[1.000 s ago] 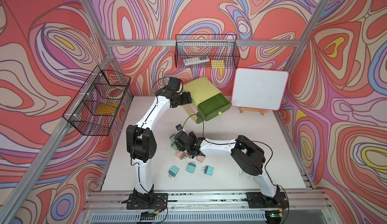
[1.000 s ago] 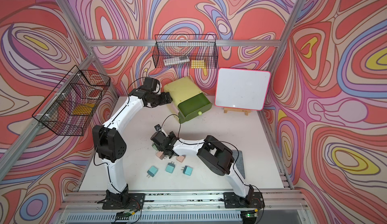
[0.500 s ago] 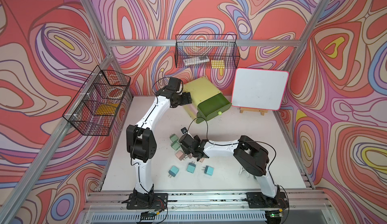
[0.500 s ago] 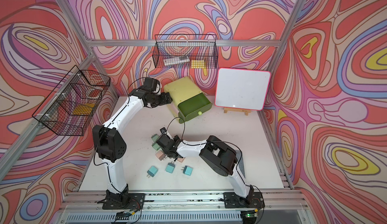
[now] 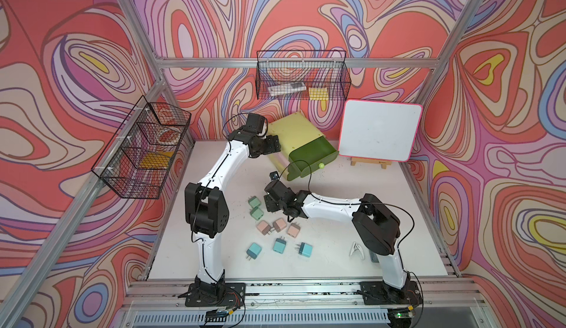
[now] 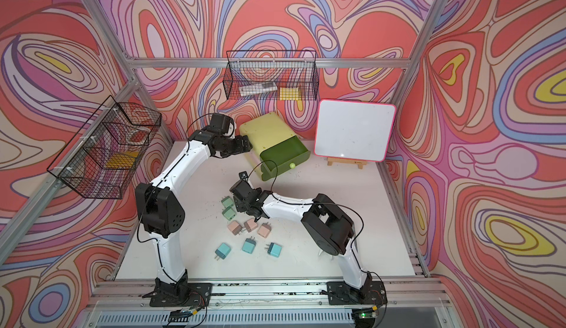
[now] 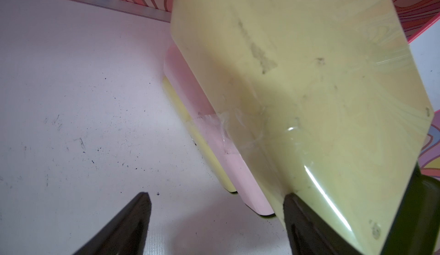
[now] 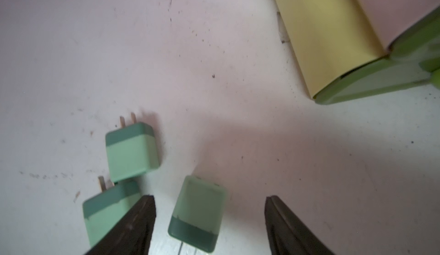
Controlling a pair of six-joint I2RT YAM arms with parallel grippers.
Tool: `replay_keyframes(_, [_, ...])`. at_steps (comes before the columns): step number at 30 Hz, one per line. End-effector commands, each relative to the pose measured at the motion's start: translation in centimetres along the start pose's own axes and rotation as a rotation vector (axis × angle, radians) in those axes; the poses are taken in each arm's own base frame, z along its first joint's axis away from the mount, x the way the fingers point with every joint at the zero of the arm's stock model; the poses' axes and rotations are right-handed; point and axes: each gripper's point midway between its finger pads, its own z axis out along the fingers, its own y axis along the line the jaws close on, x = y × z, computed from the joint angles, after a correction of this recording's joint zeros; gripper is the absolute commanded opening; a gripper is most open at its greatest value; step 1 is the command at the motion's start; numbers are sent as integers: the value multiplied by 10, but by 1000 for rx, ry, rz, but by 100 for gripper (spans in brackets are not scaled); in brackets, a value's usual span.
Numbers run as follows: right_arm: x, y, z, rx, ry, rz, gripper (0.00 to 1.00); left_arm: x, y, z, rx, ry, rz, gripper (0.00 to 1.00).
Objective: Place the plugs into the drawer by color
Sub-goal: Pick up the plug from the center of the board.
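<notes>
Right gripper point(image 8: 209, 197) is low over the worktop point(image 5: 352, 188) with its jaws wide apart, straddling a green plug point(image 8: 198, 213). The plug lies flat between the fingers, prongs pointing back toward the gripper body, with a gap on both sides, so it is not clamped. In both top views this plug is hidden under the gripper. A second green plug point(image 8: 132, 151) and a third green plug point(image 8: 107, 213) lie just beside each other, outside one finger; the third is partly covered by that finger. Closer to the robot bases are three pink plugs in a loose row: pink plug point(image 5: 263, 227), middle pink plug point(image 5: 279, 224), last pink plug point(image 5: 294, 230). Closer still are three teal ones, spaced apart: teal plug point(image 5: 254, 250), middle teal plug point(image 5: 280, 245), last teal plug point(image 5: 305, 249). All of these lie on the worktop. The chest point(image 5: 294, 130) sits at the back, turned at an angle, just beside the whiteboard point(image 5: 379, 133). Its top drawer point(image 5: 312, 153) is pulled out, with the knob point(image 5: 321, 165) facing the plugs. Left gripper point(image 7: 216, 195) is at the chest's far left corner, jaws apart. One finger is right at the chest wall and the other is over bare worktop, with nothing between them. A white clip point(image 5: 356, 247) lies near the right arm's base.
</notes>
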Motion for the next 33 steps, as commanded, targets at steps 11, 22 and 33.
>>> replay_keyframes(11, [46, 0, 35, 19, 158, 44, 74, 1, 1, -10, -7, 0, 6, 87])
replay_keyframes(22, [42, 1, 27, 1, 139, 28, 44, 3, 2, -7, -10, 5, 4, 87])
replay_keyframes(33, [-37, -1, -109, -145, -81, -65, 32, -4, -11, -17, 42, -10, -5, 87])
